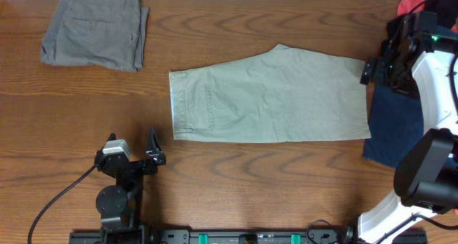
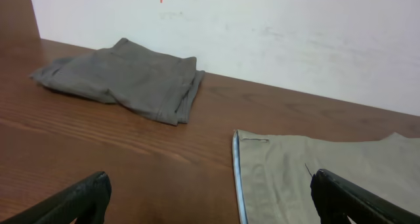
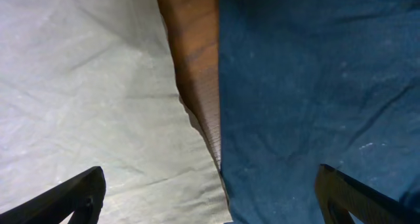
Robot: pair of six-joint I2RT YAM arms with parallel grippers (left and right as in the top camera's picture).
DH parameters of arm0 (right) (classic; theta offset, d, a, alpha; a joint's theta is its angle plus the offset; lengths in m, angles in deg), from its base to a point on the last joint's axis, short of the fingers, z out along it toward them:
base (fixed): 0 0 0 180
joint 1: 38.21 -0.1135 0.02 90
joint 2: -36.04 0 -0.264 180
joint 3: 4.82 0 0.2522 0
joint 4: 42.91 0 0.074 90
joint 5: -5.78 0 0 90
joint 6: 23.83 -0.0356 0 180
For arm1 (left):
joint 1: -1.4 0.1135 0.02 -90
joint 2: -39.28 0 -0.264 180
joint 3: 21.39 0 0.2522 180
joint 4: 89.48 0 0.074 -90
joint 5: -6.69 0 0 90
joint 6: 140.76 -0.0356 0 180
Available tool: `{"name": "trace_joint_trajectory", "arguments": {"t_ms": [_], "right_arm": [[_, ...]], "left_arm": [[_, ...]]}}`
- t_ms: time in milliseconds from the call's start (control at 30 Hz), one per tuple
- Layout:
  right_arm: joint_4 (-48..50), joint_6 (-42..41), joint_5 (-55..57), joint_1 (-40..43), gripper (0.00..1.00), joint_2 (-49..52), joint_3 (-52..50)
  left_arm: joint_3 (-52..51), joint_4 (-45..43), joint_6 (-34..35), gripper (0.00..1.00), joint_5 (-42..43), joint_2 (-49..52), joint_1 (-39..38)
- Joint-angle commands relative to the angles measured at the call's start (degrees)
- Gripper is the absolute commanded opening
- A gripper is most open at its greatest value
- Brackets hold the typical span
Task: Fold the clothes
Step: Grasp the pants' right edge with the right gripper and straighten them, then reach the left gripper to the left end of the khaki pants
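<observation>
Light khaki shorts [image 1: 268, 97] lie flat in the table's middle, folded lengthwise, waistband to the left. They also show in the left wrist view [image 2: 321, 171] and in the right wrist view [image 3: 85, 99]. My left gripper [image 1: 152, 149] [image 2: 210, 201] is open and empty, raised near the front left, short of the waistband. My right gripper [image 1: 373, 66] [image 3: 210, 198] is open and empty, above the gap between the shorts' leg hem and a navy garment [image 1: 392, 126] [image 3: 315, 86].
Folded grey shorts [image 1: 95, 31] [image 2: 125, 79] lie at the far left corner. A red cloth [image 1: 418, 4] peeks out at the far right behind the right arm. A strip of bare wood [image 3: 197, 60] separates the khaki and navy cloth.
</observation>
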Motion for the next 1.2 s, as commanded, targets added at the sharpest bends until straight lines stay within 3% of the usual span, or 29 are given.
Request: {"name": "trace_joint_trajectory", "arguments": {"t_ms": [0,167,467,633,767,900,1033,1167], "right_arm": [[-0.15,-0.39,1.68,0.33,0.99,0.15,-0.42],[1.36,-1.22,9.33,2.62,0.99,0.15,-0.42],[0.50,-4.09,-2.29,9.77,0.99,0.15,-0.42],[0.50,-4.09,-2.25,10.08,0.99,0.15,-0.42],[0.50,-4.09,-2.25,10.08,0.99,0.15,-0.42],[0.50,-4.07,-2.25,10.10,0.99,0.15,-0.42],[0.50,-4.09,-2.25,10.01,0.99,0.15,-0.42],[0.50,-4.09,-2.25,10.01,0.99,0.15,-0.42]], "left_arm": [[-0.90,2.03,-0.31,0.98,0.96,-0.35,0.35],[-0.90,1.92,-0.31,0.98,0.96,-0.35,0.35],[-0.90,1.92,0.87,0.98,1.51,-0.35,0.35],[-0.90,1.11,9.70,0.98,8.00,-0.35,0.31],[0.66,-0.90,9.84,0.98,22.36,-0.33,0.28],[4.81,-0.68,9.75,0.98,23.93,1.64,0.31],[14.73,4.15,4.66,0.98,23.91,9.86,0.31],[29.99,16.98,-3.85,0.98,21.75,25.99,0.31]]}}
